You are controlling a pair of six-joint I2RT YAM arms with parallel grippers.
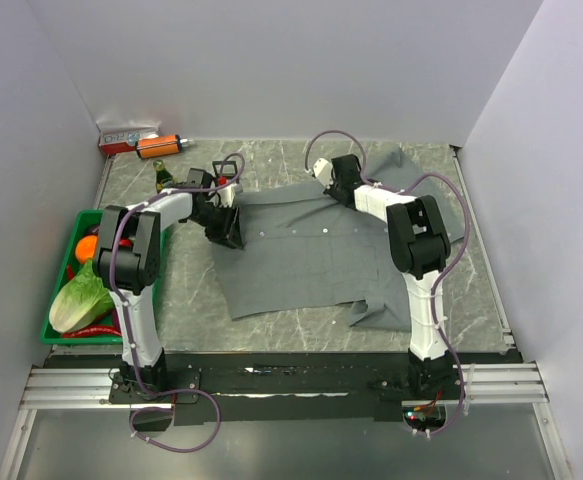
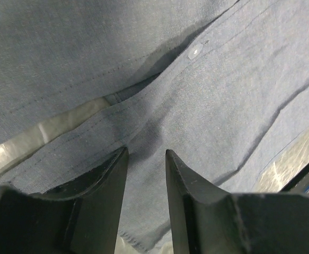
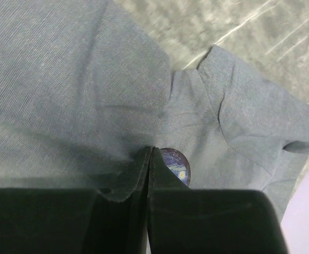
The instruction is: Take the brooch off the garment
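Right pincer [image 3: 151, 153] fills the bottom of its wrist view. Fingers are pressed together with no gap, tips down on the garment [image 3: 64, 84]. Can't tell if any cloth is nipped between them.

Brooch [image 3: 177, 164] sits just beside the tips, on their right side in that view. It touches or tucks behind the outer face of that finger, which hides its lower part. Key relation: the brooch is outside the closed pair, not between the fingers. It is a round disc, dark blue with a paler rim, lying flat on the cloth, so there is no long axis to line up with. Judgement: closed like this, the tips hold no brooch. The next move likely needs the fingers parted and shifted sideways toward the disc, one finger on each side.

Left pincer [image 2: 146, 159] has its fingers apart, low over cloth near the garment's edge, with a white button [image 2: 194, 52] ahead of it. Nothing is seen clamped. It is well apart from the brooch, so the right arm is much nearer. Table [image 3: 234, 26] shows beyond the cloth ahead of the right pincer.
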